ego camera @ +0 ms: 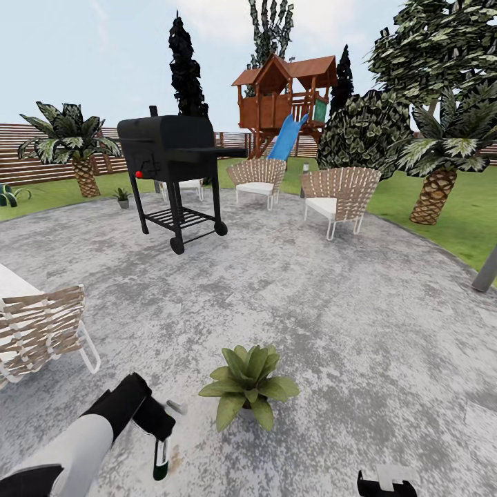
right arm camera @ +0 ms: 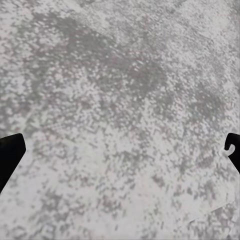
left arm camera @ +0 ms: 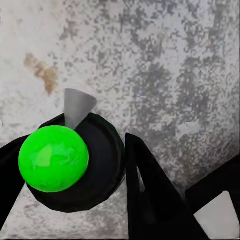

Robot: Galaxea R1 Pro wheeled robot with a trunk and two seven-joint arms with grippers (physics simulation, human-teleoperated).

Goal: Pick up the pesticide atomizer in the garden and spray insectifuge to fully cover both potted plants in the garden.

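Potted plant beside held pesticide atomizer — grill, chairs beyond.

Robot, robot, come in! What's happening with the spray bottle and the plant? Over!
Left gripper shut on pesticide atomizer. Right gripper open, empty. Potted plant beside atomizer, nothing between.

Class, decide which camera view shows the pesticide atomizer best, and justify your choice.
The head view: the pesticide atomizer hangs below the left gripper, its slim side profile visible beside a potted plant. The left wrist view looks straight down on its dark top and green cap between the fingers, hiding the body. The right wrist view shows patio.
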